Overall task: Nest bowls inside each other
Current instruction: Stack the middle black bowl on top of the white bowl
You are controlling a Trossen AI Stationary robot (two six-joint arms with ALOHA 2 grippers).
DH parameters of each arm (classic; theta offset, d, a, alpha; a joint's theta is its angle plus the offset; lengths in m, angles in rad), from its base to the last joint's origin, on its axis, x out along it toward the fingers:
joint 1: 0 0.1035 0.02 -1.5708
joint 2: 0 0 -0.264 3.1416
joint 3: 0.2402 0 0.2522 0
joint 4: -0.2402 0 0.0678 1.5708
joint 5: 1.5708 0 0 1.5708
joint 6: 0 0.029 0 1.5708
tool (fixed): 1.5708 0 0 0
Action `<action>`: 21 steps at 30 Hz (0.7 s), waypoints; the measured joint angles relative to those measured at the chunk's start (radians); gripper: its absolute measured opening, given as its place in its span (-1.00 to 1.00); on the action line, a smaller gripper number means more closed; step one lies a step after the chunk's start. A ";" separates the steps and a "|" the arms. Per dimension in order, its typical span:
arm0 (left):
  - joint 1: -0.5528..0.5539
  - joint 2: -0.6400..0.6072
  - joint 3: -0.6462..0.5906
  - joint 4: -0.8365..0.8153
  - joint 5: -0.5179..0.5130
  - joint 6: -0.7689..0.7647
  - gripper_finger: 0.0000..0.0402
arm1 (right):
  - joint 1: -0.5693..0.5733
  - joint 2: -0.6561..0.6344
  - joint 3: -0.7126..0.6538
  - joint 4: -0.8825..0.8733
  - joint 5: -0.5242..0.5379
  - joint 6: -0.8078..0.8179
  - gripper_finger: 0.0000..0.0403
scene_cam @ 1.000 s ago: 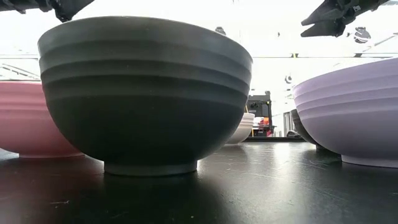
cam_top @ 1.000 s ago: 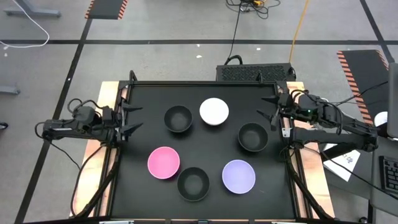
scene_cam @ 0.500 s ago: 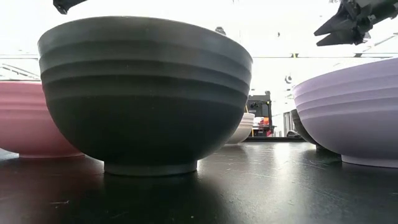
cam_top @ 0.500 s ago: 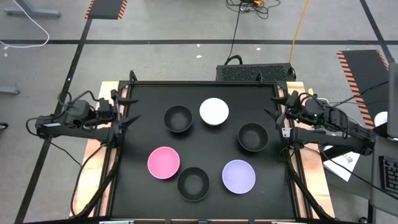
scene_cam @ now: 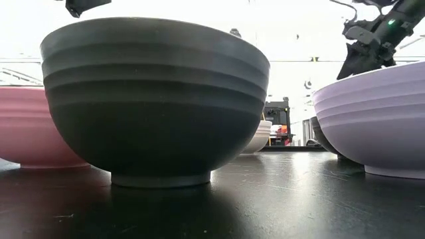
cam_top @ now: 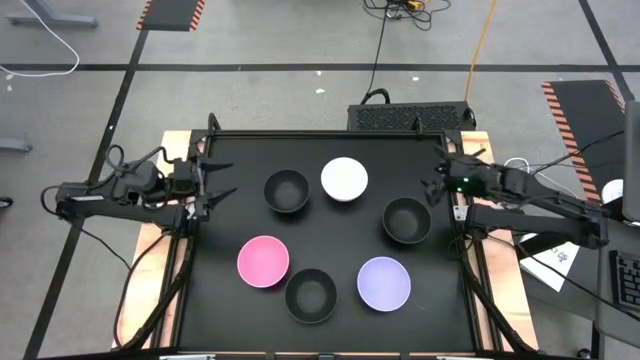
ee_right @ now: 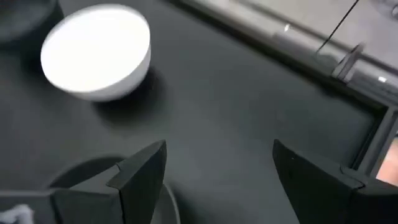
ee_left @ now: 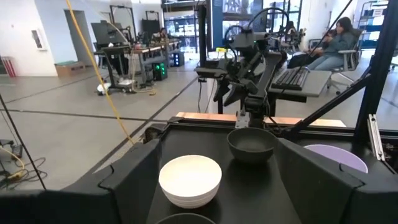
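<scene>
Closest to where I stand, at the near edge of the black table [cam_top: 225,310], sits a black bowl [cam_top: 311,295], upright and empty, with a pink bowl [cam_top: 263,261] just to one side of it and a lavender bowl [cam_top: 384,283] just to the other; the three are close neighbours but none touches another. Farther in, toward the right side, a second black bowl [cam_top: 407,220] stands alone, and beyond that, near the far edge, a third black bowl [cam_top: 286,190] and a white bowl [cam_top: 344,179] sit side by side, a sliver of table between them. I count five separate bowls on the table plus that sixth, six in all, and every one rests on its own; nothing is nested yet. The left gripper [cam_top: 213,181] hangs above the left edge of the table, fingers spread wide and holding nothing, pointing inward toward the far black bowl. The right gripper [cam_top: 436,180] hovers at the right edge, near the lone black bowl on that side, its fingers [ee_right: 140,168] also spread wide and empty. To my eye the job is at its very start, in the reach toward a first bowl. The next move would seem to call for one claw to drop over a rim, pinch the wall, lift the bowl clear and set it squarely inside a neighbour
</scene>
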 joint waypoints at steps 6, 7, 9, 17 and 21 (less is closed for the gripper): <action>0.000 0.001 0.000 -0.003 0.002 -0.014 0.56 | -0.038 0.082 0.032 0.010 -0.095 -0.038 0.42; 0.000 0.001 0.000 -0.005 0.002 -0.014 0.56 | -0.045 0.091 0.036 0.002 -0.120 -0.047 0.41; 0.000 0.001 0.000 -0.005 0.002 -0.014 0.56 | -0.059 0.110 0.041 -0.018 -0.162 -0.059 0.42; 0.000 0.001 0.000 -0.010 0.003 -0.016 0.56 | -0.103 0.155 0.042 -0.078 -0.301 -0.104 0.42; 0.000 0.001 0.000 -0.010 0.004 -0.016 0.56 | -0.105 0.178 0.043 -0.082 -0.334 -0.095 0.42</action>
